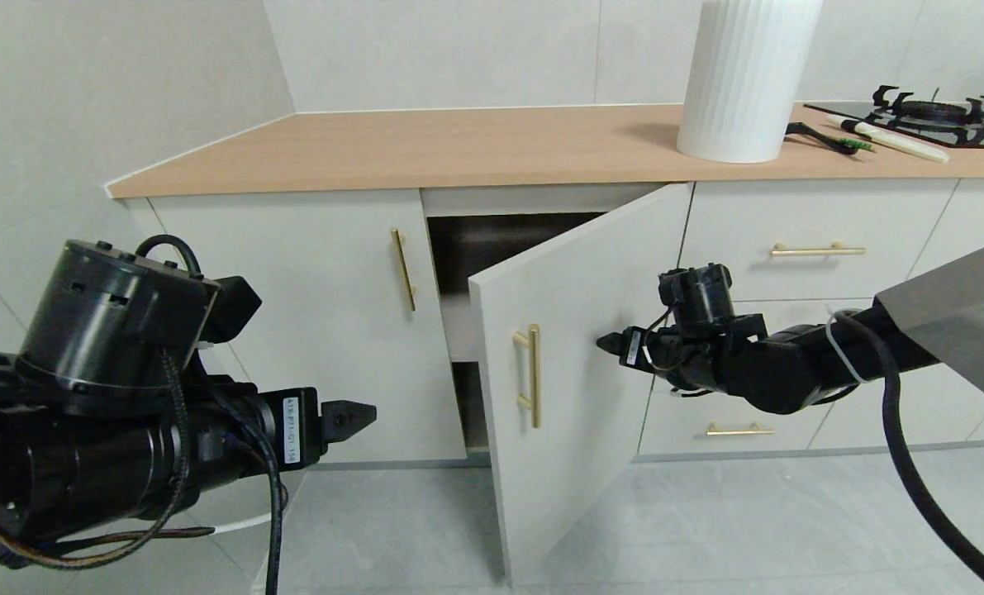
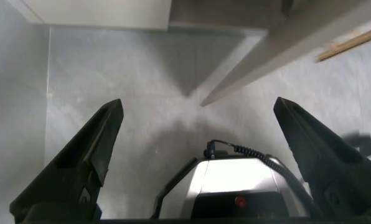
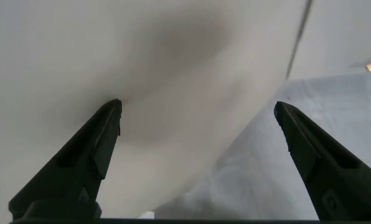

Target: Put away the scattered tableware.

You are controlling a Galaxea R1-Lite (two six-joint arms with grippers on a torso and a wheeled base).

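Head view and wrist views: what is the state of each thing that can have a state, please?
right cabinet door: open, swung partly outward.
left cabinet door: shut.
upper drawer: shut.
lower drawer: shut.
white ribbed vase: upright on the countertop.
black-handled utensil: lying flat on the countertop.
white-handled utensil: lying flat beside it.
left gripper: open, empty.
right gripper: open, empty, facing the open door.
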